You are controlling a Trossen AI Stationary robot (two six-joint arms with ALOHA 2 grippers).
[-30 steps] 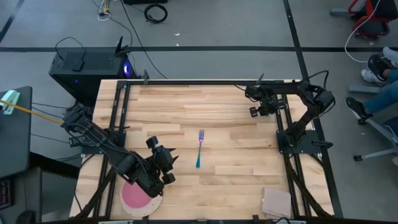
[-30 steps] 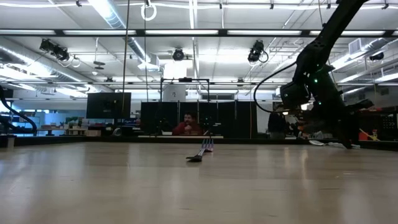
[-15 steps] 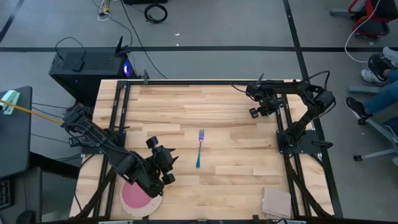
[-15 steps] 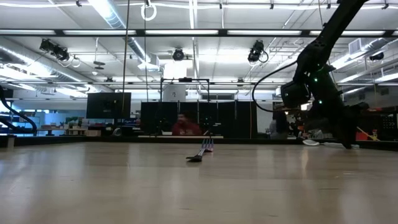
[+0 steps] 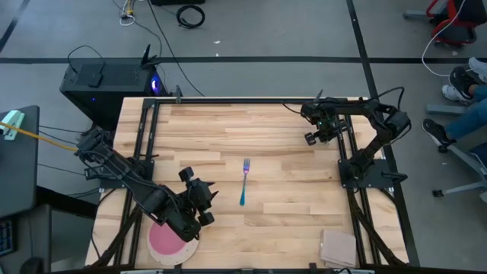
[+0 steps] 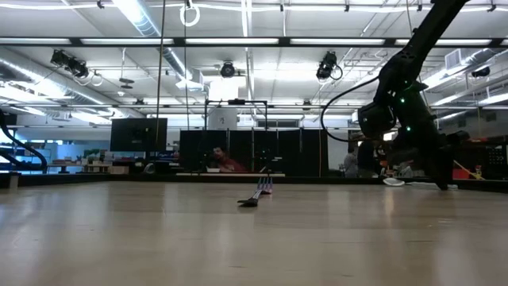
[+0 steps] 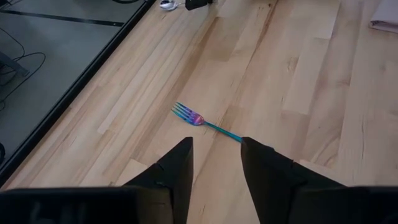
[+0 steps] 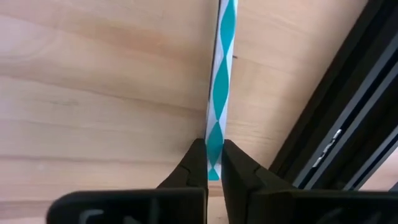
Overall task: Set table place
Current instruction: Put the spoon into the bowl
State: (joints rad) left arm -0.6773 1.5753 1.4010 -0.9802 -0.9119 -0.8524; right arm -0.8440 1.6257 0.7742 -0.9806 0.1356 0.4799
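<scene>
A fork with a teal handle (image 5: 244, 181) lies flat mid-table; it also shows in the low view (image 6: 255, 195) and the left wrist view (image 7: 205, 122). My left gripper (image 5: 205, 190) is open and empty, near-left of the fork, its fingers (image 7: 216, 146) apart and pointing toward it. A pink bowl (image 5: 166, 242) on an off-white plate (image 5: 173, 262) sits at the near-left corner, partly hidden by the left arm. My right gripper (image 5: 313, 135) at the far right is shut on a spoon with a teal-and-white patterned handle (image 8: 221, 68); its silver bowl shows in the left wrist view (image 7: 168, 5). My right gripper pinches the spoon's patterned handle at its free end (image 8: 214, 152) between its two fingers. The fingers lie along the handle, which runs straight out ahead of them over the wood. The pale bowl end (image 6: 393, 182) sits low by the tabletop; whether it rests there I cannot tell.
A tan square pad (image 5: 338, 247) lies at the near-right corner. Black rails (image 5: 358, 221) run along the table's sides, one right beside the right gripper (image 8: 336, 124). Bare wood (image 5: 289, 198) spreads around the fork. A person's legs show beyond the table's right side.
In the low view the spoon's pale bowl end has shifted slightly toward the table's left, with my right gripper now shut on the handle. The fork, bowl and plate have stayed where they were.
</scene>
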